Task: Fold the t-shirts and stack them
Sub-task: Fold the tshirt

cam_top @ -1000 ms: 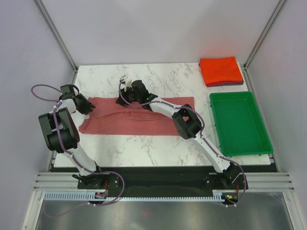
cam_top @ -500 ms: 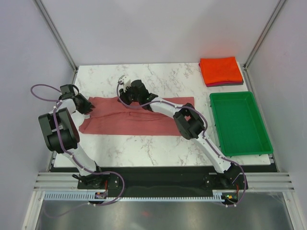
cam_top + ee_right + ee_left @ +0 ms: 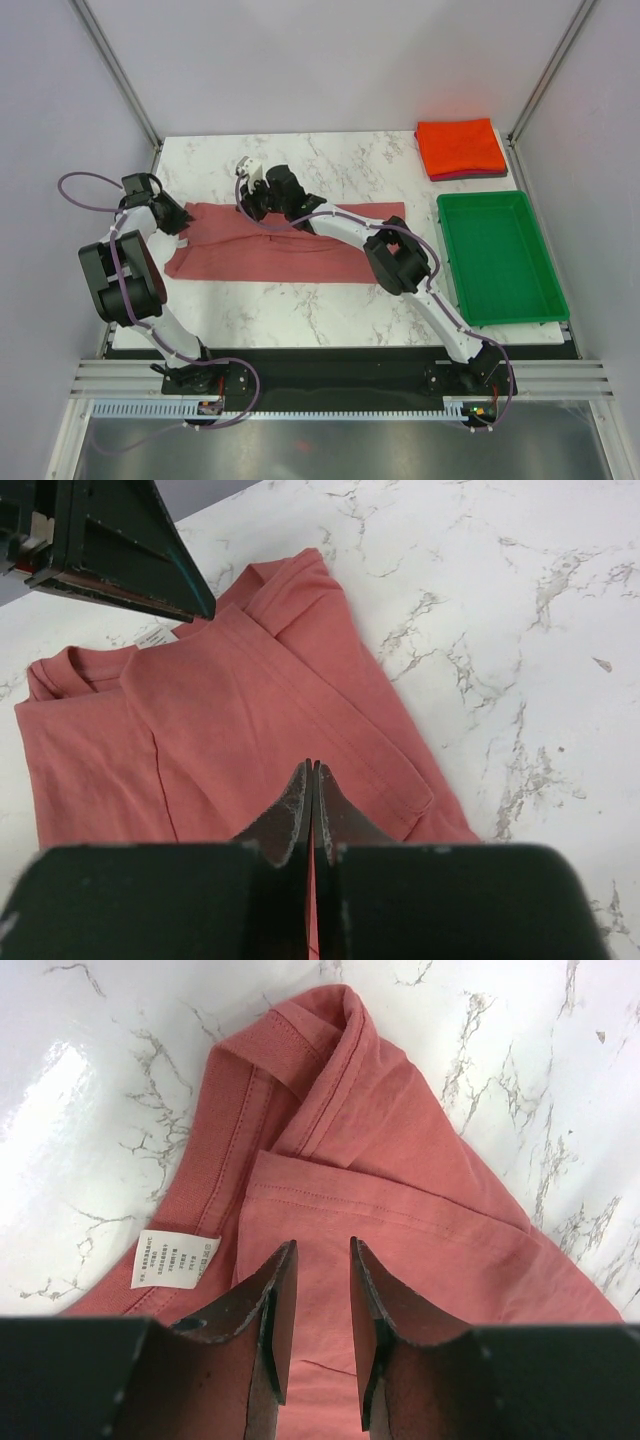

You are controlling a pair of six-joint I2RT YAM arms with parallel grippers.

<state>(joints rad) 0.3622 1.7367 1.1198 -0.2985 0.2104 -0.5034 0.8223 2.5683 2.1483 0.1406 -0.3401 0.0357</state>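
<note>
A dusty rose-red t-shirt (image 3: 290,255) lies spread lengthwise across the marble table (image 3: 330,160). My left gripper (image 3: 176,222) hovers over its left end by the collar (image 3: 300,1050) and white care label (image 3: 175,1258). In the left wrist view that gripper (image 3: 322,1248) is open, with flat cloth showing through the narrow gap. My right gripper (image 3: 250,193) is at the shirt's far edge. In the right wrist view it (image 3: 312,767) is shut over a folded sleeve (image 3: 350,750), and no cloth is visibly lifted. Two folded t-shirts are stacked at the back right, orange-red (image 3: 460,146) on top of maroon (image 3: 475,176).
A green plastic tray (image 3: 545,290) stands along the right side of the table, in front of the folded stack. The left gripper's dark body (image 3: 120,550) shows at the top left of the right wrist view. Grey walls close in the table on three sides.
My right gripper has closed from partly open to shut and shifted a little left along the shirt's far edge. The left gripper has barely moved and keeps the same gap.
</note>
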